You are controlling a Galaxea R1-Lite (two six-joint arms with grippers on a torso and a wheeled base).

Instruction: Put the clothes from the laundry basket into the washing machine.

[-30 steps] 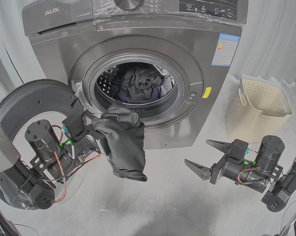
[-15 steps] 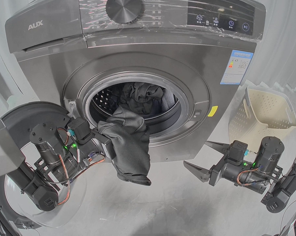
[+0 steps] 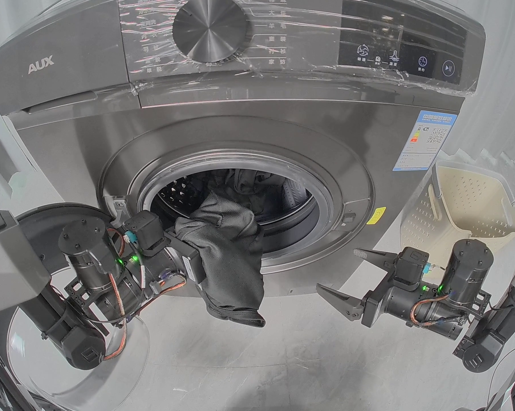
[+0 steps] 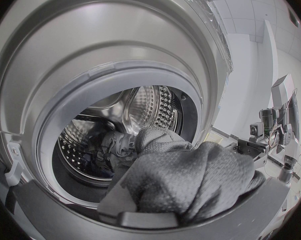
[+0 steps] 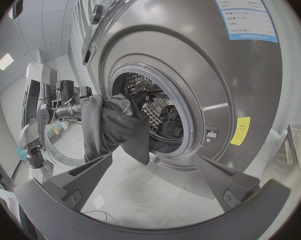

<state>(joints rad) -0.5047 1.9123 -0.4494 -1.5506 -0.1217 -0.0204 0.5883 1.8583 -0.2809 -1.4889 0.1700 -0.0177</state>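
Grey floor before the open washing machine. I note a dark garment clamped in my left claw, hanging just before the drum opening; other clothes lie inside. Right claw gapes empty near the laundry basket.

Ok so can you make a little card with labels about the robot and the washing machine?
Washing machine: door swung open on the robot's left
Drum: dark clothes already inside
Left gripper: shut on dark grey garment at the opening's lower rim
Dark grey garment: top at the opening, rest hanging outside
Right gripper: open, empty, low before the machine
Laundry basket: cream, on the floor right of the machine; no clothes showing inside
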